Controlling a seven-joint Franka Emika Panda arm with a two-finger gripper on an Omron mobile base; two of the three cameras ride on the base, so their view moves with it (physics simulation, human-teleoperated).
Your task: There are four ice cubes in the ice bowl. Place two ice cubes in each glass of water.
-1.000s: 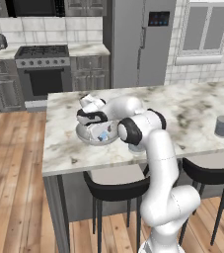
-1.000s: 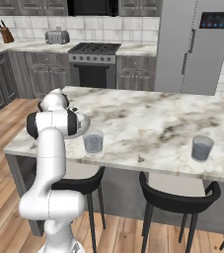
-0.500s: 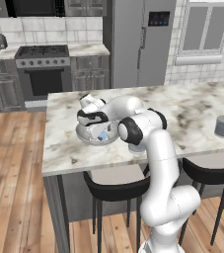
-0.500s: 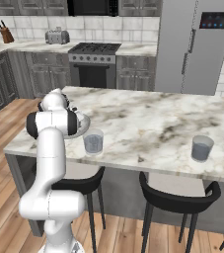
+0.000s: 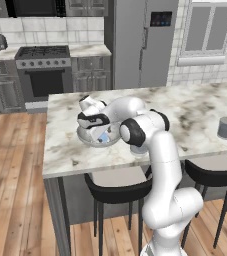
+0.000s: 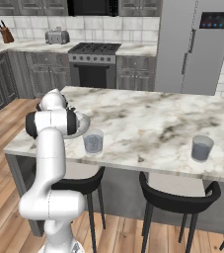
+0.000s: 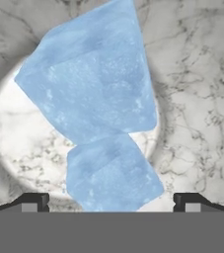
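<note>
Fingers (image 7: pixel 111 203) of mine stand spread as wide as they go, one dark tip at 8 o'clock and the other at 4 o'clock in the hand view, with nothing clamped between them. Between the tips, at 6 o'clock, sits one of the ice cubes (image 7: pixel 112 174), and one larger-looking cube lies above it, toward 12 o'clock. I cannot tell whether either tip touches ice. All this ice lies inside the ice bowl (image 7: pixel 0 148), whose pale round floor shows around it on the marble desk (image 7: pixel 202 74).

From the left base view my hand hangs low over the ice bowl (image 5: pixel 87 140), which rests near the desk's (image 5: pixel 185 107) left end, with pale blue ice visible inside. One glass of water (image 6: pixel 93 142) stands just beside the bowl, at its 4 o'clock in the right base view. The other glass of water (image 6: pixel 202 148) stands well apart, toward the desk's right end.
</note>
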